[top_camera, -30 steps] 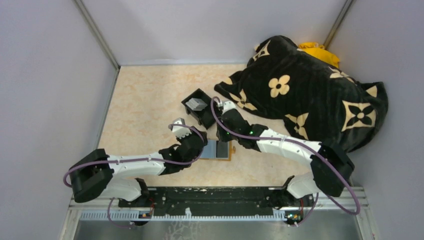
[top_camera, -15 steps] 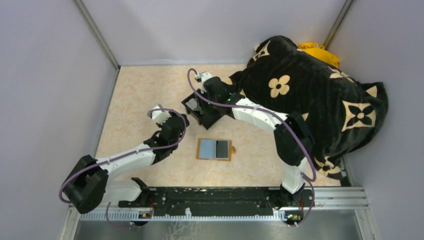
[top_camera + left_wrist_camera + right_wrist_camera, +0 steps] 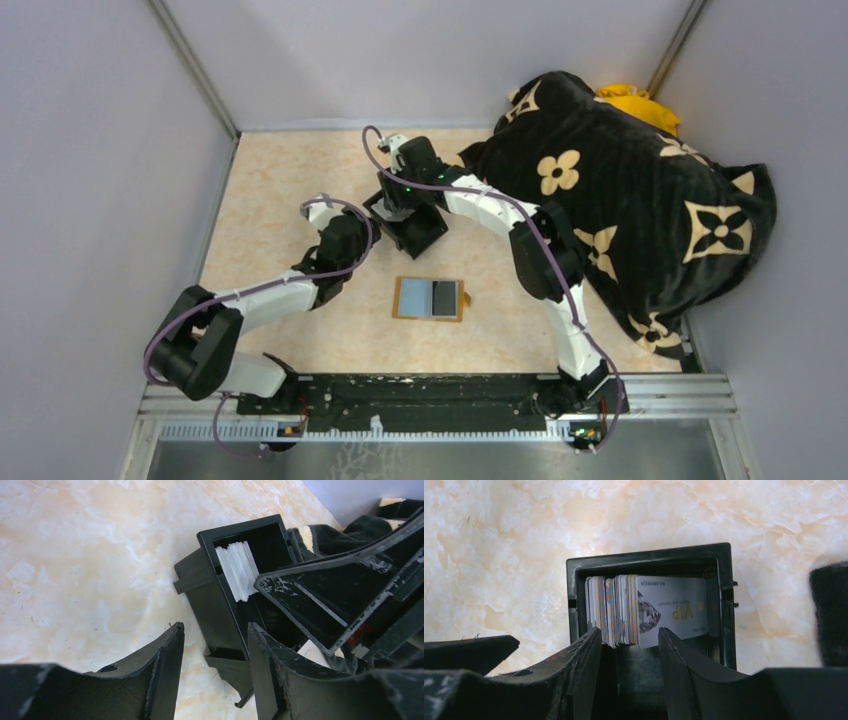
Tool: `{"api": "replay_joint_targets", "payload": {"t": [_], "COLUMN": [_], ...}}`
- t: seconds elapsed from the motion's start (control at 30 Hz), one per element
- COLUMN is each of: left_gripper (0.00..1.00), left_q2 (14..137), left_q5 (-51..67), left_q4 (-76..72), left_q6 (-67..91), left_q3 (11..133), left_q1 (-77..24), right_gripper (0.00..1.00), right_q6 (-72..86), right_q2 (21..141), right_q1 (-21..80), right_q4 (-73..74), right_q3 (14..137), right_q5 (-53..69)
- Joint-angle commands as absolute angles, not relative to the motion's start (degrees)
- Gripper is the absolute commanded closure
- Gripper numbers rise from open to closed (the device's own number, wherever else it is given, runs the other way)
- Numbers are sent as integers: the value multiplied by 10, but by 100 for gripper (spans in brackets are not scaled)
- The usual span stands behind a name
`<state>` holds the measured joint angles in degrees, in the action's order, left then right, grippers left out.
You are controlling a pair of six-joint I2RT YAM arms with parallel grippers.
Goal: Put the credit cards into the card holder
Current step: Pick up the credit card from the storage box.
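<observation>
Marble table (image 3: 270, 200), R gripper (image 3: 629, 632) at boxed cards (image 3: 616, 610)

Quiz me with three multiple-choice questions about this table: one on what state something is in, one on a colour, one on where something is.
1. The wallet is: A folded shut; B lying open; C standing on edge.
2. Its outer rim is: A green; B purple; C orange-tan.
3. The cards stacked on edge sit: A in the black box; B on the wallet; C loose, outside any container.

Answers:
1 B: both inner panels face up in the top view.
2 C: an orange-tan border frames those panels.
3 A: the right wrist view shows them packed upright between the box walls.
</observation>
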<state>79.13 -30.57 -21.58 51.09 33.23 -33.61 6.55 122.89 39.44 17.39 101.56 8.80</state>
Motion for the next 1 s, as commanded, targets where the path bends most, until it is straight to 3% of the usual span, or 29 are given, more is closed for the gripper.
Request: {"api": "replay_joint_targets", "payload": {"t": [0.0,0.73,0.97], "left_gripper": [44,45,45], "left_q2": [800,841,856], "left_q5": [-276,-254,-245], "left_q4": [-241,-258,-262], "left_q6": [501,505,506], "left_q3": [351,364,374], "left_q1": [-327,-315,-310], "right_gripper": [53,53,66], "right_q6": [54,84,104], "right_q2": [1252,1324,1318], "right_q1": [387,362,362], "right_q4": [176,194,182], "right_q3": [1077,1136,1110], "right_q5": [115,161,185]}}
